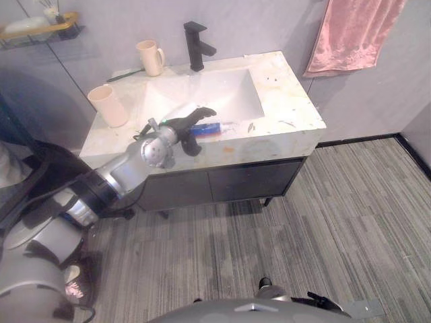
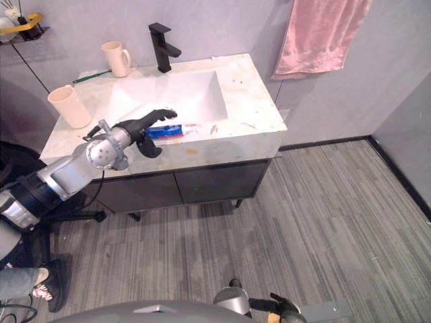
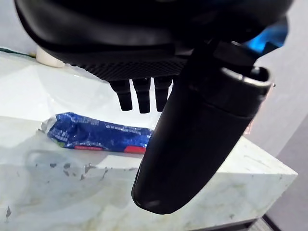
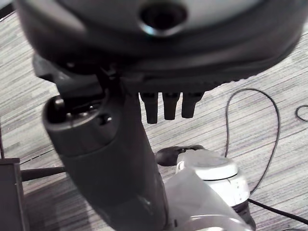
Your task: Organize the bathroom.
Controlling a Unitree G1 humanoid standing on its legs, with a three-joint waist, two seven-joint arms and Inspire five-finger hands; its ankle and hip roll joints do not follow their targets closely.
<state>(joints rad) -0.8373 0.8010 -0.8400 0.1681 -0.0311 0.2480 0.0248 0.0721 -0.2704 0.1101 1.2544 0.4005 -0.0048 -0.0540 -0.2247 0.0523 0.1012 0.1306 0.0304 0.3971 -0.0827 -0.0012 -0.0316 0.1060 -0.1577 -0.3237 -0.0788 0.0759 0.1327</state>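
Step in hand: reaching for the flat blue toothpaste tube (image 1: pixel 205 128), by the look of it; dark left hand (image 1: pixel 186 126) hovering right over its near end at the front lip of the white sink basin (image 2: pixel 176 93).
Fingers: left ones straight and released, thumb standing out below them, nothing grasped yet; tube lying just past the fingertips (image 3: pixel 139 98) in the left wrist view.
Right hand: dark right hand (image 4: pixel 120 159) hanging low over the grey striped floor (image 2: pixel 323 215), fingers straight, idle, holding nothing.
Where the tube sits: flat on the pale marbled stone tabletop (image 1: pixel 296 108), lengthwise along the basin's front edge, well apart from both cups.
Doing it well: probably best to come straight down and pinch across the tube's narrow width; a sideways nudge could tip it into the basin.
Tube feel: crinkled soft foil-plastic, half squashed, glossy; likely to buckle, so a gentle close near the firmer end seems smarter.
Tabletop texture: smooth polished stone, faint grey veins, a few small dark specks; slippery for a thin tube.
Likely destinations: plain cream cylindrical cup (image 1: pixel 108 105) at the left edge, cream handled mug (image 1: pixel 151 57) by the matte black angular faucet (image 1: pixel 197 46).
Other bits: green toothbrush (image 2: pixel 91 77) lying near the mug, soft pink towel (image 2: pixel 322 35) hanging on the wall.
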